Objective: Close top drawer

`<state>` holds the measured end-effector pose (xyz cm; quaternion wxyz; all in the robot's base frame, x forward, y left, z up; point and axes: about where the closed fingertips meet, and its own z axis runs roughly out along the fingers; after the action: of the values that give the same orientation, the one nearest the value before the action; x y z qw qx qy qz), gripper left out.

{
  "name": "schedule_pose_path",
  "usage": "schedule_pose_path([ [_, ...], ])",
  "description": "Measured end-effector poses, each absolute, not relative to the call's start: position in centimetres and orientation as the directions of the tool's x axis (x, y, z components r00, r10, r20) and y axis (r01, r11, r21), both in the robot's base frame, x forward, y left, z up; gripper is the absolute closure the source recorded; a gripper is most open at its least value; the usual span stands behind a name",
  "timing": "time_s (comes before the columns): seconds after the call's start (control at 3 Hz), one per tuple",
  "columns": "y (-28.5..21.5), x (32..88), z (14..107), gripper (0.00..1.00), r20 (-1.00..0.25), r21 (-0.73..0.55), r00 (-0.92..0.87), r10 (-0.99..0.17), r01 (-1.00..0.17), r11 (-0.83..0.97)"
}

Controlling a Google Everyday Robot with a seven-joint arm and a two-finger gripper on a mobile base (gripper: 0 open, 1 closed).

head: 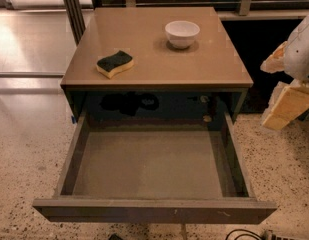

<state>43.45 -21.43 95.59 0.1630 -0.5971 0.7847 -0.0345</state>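
Camera view has the gripper (pixel 288 98) hanging at the right edge, beside the cabinet and apart from the drawer, and whether it is parted or closed I cannot tell. The top drawer (pixel 154 210) stands pulled far out toward us, grey inner floor bare and front panel low in the frame, so by my read none of the closing is done yet and the whole push inward remains. On the brown cabinet top (pixel 154 64) a yellow-and-green sponge (pixel 114 64) lies left and a white bowl (pixel 182 34) sits right, with speckled floor (pixel 29 149) all around.
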Motion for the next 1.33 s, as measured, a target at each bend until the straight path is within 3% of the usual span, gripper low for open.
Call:
schedule_pose_path([
  [1.0, -19.2, 41.2, 89.4, 0.97, -0.208, -0.211, -0.216, -0.954, -0.942, 0.26],
  [1.33, -19.2, 41.2, 89.4, 1.0, -0.208, -0.21, -0.216, -0.954, -0.943, 0.26],
])
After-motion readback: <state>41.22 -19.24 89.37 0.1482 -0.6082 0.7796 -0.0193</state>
